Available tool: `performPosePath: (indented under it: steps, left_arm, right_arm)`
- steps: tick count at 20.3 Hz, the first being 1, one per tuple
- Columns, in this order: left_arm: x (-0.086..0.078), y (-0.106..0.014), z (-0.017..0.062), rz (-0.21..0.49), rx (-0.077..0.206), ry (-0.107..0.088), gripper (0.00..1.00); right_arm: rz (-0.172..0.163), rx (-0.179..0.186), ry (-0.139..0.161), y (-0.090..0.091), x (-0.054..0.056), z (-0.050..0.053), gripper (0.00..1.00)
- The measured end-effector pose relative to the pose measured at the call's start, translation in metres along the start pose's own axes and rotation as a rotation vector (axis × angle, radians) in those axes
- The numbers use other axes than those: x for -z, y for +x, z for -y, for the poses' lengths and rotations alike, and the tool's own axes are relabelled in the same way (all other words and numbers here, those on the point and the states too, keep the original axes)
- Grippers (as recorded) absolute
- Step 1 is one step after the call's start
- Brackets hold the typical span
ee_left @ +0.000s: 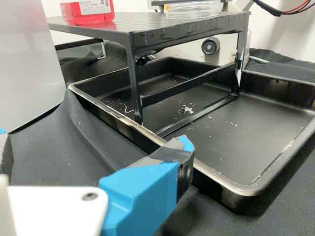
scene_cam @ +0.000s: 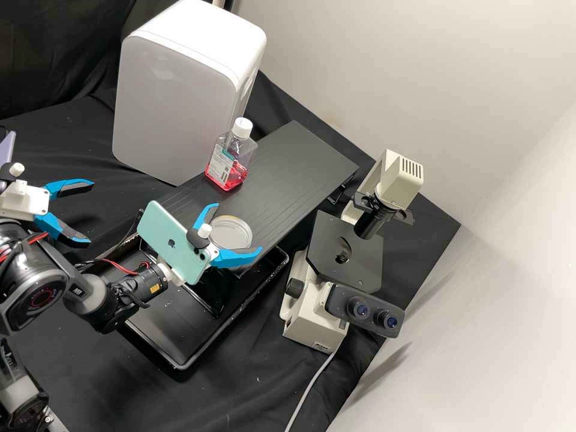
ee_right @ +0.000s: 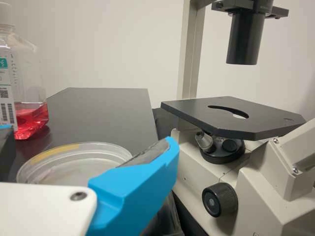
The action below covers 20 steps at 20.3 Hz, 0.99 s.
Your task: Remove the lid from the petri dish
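Note:
A clear round petri dish (scene_cam: 231,231) with its lid on rests at the near end of the black raised shelf (scene_cam: 288,174). My right gripper (scene_cam: 235,230) is open and straddles the dish, one blue finger on each side, without closing on it. The right wrist view has the dish (ee_right: 64,164) just behind my blue finger (ee_right: 140,179), with a yellowish strip along its rim. My left gripper (scene_cam: 90,212) hangs open over the black cloth at the far left, well away from the dish. From the left wrist view the dish (ee_left: 193,8) sits on top of the shelf.
A flask of red liquid (scene_cam: 231,157) stands on the shelf behind the dish. A white box (scene_cam: 180,84) is at the back left. A microscope (scene_cam: 348,264) stands right of the shelf. A black tray (ee_left: 256,142) lies under the shelf.

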Motion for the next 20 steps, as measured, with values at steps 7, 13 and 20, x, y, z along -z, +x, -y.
performPosePath:
  steps: [7,13,20]
  left_arm:
    - [0.0001,0.0,0.0,-0.001,0.0,0.0,1.0]
    - [0.0001,0.0,0.0,-0.001,0.0,0.0,1.0]
    - [0.0001,0.0,0.0,-0.001,0.0,0.0,1.0]
  right_arm:
    - [0.01,0.018,0.002,0.0009,-0.0018,0.0052,1.0]
    - [0.015,0.026,0.003,0.0013,-0.0028,0.0074,1.0]
    - [0.015,0.026,0.003,0.0013,-0.0028,0.0074,0.0]
